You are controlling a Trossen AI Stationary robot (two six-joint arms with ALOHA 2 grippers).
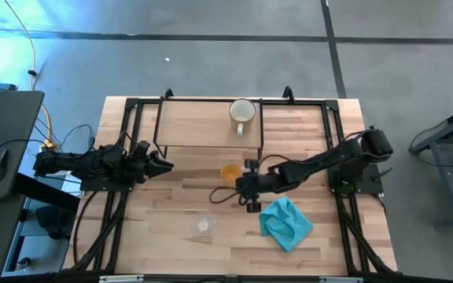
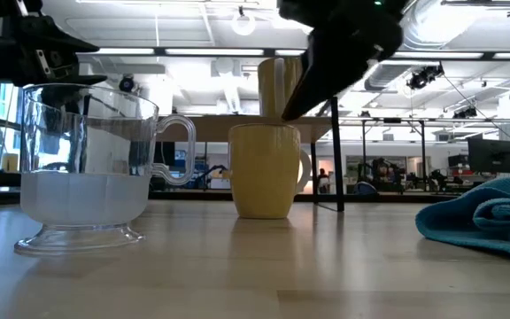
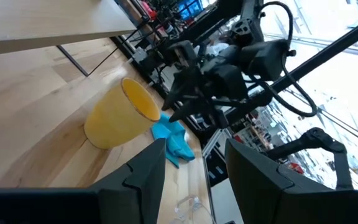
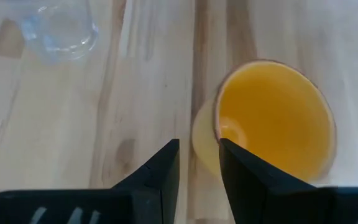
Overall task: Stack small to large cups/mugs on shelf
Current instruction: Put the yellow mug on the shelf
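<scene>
The orange mug (image 1: 230, 173) stands upright on the table in front of the shelf (image 1: 203, 126); it also shows in the right wrist view (image 4: 272, 118). My right gripper (image 4: 199, 152) is open and slants down over the mug's rim. One finger is above the inside and one above the outside, just clear of the rim in the low view (image 2: 286, 113). The cream-white mug (image 1: 242, 112) stands on the shelf's board. The clear glass cup (image 1: 203, 225) rests on its foot nearer the table's front. My left gripper (image 1: 162, 163) waits open and level at the table's left.
A teal-blue cloth (image 1: 287, 222) lies crumpled on the table to the right of the glass cup. The shelf's black wire legs (image 2: 337, 159) stand just behind the orange mug. Bare wood lies between the orange mug and the glass cup.
</scene>
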